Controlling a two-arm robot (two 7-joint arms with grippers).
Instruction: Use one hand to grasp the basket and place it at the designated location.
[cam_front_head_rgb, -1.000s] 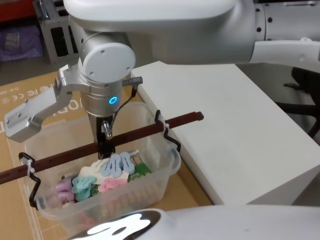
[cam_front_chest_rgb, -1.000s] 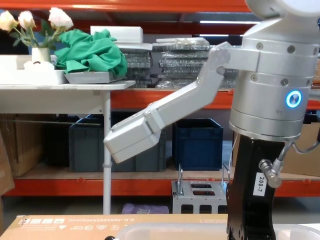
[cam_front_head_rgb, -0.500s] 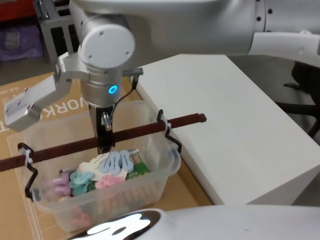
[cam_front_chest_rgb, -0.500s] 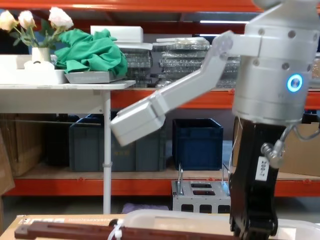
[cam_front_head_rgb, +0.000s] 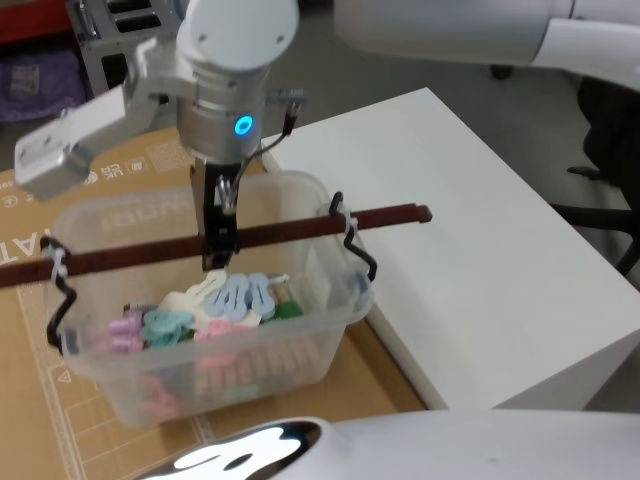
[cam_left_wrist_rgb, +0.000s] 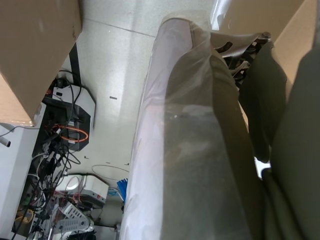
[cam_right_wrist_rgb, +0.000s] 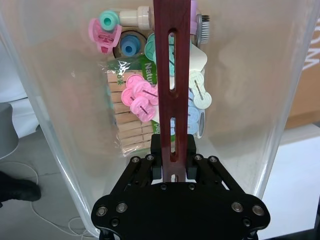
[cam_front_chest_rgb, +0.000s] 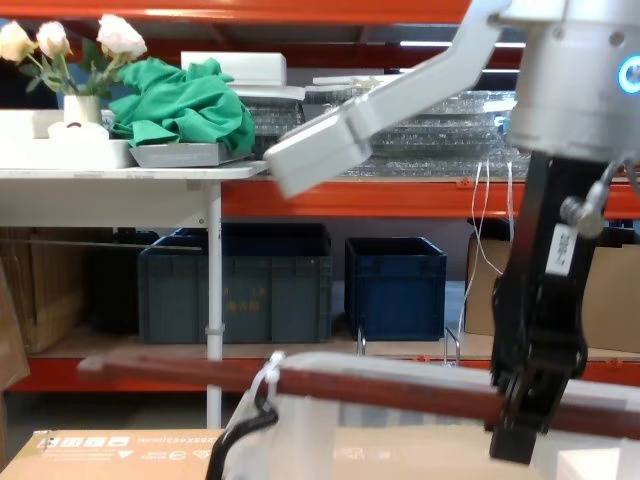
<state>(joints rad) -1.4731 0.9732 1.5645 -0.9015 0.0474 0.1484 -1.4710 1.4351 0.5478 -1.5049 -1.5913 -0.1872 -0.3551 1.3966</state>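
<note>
Cardboard sheet (cam_front_head_rgb: 22, 375) on the left, with the basket (cam_front_head_rgb: 295, 345) full of clothes pegs (cam_front_head_rgb: 236, 296) over it; right pincer (cam_front_head_rgb: 217, 256) is clamped on the brown bar (cam_front_head_rgb: 300, 230) across its top, white worktop (cam_front_head_rgb: 480, 260) just beside it on the right

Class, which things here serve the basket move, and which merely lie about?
Job: translucent white plastic basket; its red-brown slotted bar handle; black two-fingered right gripper, clamped on that handle.
Lying about: dark blue plastic crates; crumpled green cloth; pale flowers in a vase.
</note>
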